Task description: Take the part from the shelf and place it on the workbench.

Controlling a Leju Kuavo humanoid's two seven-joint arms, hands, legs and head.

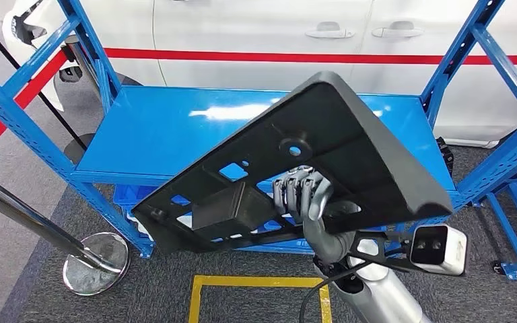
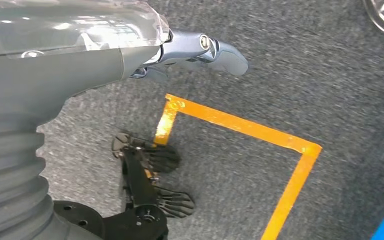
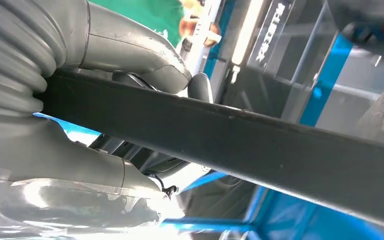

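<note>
The part is a large black plastic panel [image 1: 296, 161] with cut-outs and a raised rim, held tilted in the air in front of the blue shelf [image 1: 161, 128]. My right hand [image 1: 303, 196] grips it from below near its middle, fingers curled over its face. In the right wrist view the panel's edge [image 3: 240, 140] runs across between the thumb and fingers of the right hand [image 3: 130, 55]. My left hand [image 2: 200, 50] hangs over the grey carpet and holds nothing; its fingers are open.
The shelf's blue uprights [image 1: 20, 114] stand at both sides, with a lower blue shelf level behind the panel. A white car is behind, with a red barrier belt in front of it. A chrome stanchion base [image 1: 96, 264] stands front left. Yellow floor tape [image 1: 256, 282] marks a square.
</note>
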